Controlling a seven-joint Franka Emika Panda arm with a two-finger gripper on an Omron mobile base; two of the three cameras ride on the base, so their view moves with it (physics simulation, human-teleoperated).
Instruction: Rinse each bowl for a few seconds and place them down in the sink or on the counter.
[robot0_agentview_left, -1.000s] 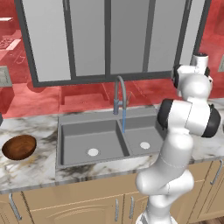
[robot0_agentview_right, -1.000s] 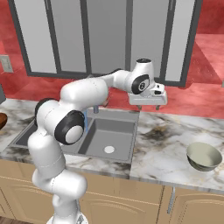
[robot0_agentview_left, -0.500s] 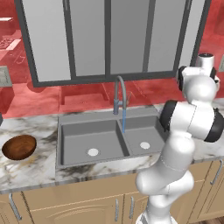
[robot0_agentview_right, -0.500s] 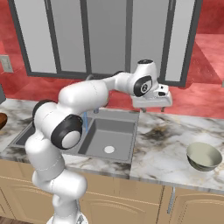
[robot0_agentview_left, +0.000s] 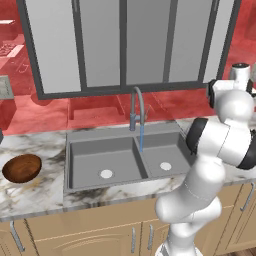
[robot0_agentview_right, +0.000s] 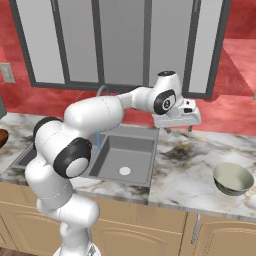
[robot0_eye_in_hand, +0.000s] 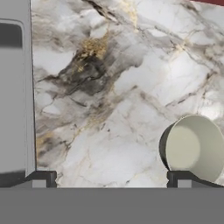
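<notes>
Veined marble desk (robot0_agentview_right: 180, 155); round pale bowl (robot0_agentview_right: 233, 178) right, glossy brown bowl (robot0_agentview_left: 21, 168) left of grey sink (robot0_agentview_left: 125, 157). Jaws wide, empty.

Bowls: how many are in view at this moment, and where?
2. The brown bowl sits on the counter left of the sink; the pale bowl sits on the counter to its right.

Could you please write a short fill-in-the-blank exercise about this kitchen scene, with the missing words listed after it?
1. The pincer hovers above the counter with its jaws ____.
2. The dark reddish-brown bowl sits on the counter to the ____ of the sink.
3. A thin stream of ____ runs from the faucet.
4. The pale bowl has a ____ inside.

Missing words: open; left; water; cream
</notes>
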